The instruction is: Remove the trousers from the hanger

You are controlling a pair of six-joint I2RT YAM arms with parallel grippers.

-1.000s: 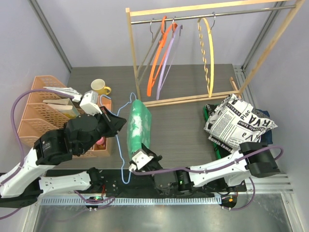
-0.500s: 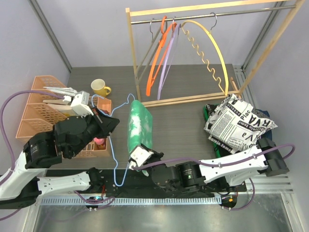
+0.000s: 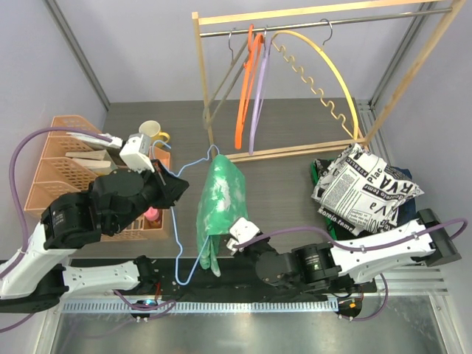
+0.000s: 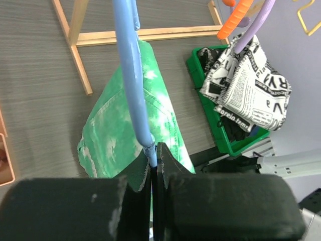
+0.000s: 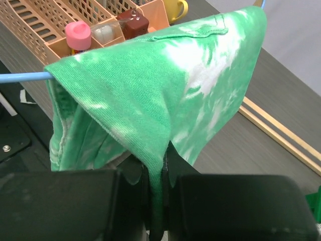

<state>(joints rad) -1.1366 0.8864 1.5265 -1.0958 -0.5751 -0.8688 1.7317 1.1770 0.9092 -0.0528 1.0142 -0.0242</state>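
The left gripper (image 4: pixel 154 159) has its jaws clamped on a blue hanger (image 4: pixel 131 75). The right gripper (image 5: pixel 157 161) has its jaws pinched on a fold of the green trousers (image 5: pixel 165 85), which drape over the hanger at table centre. At 3 o'clock, newspaper-print trousers (image 3: pixel 365 188) top a pile in a green bin (image 4: pixel 219 140).

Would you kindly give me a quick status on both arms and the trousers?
Left fingers shut on blue hanger. Right fingers shut on green-and-white trousers, draped over hanger bar, not yet off. Orange basket close beside left arm.
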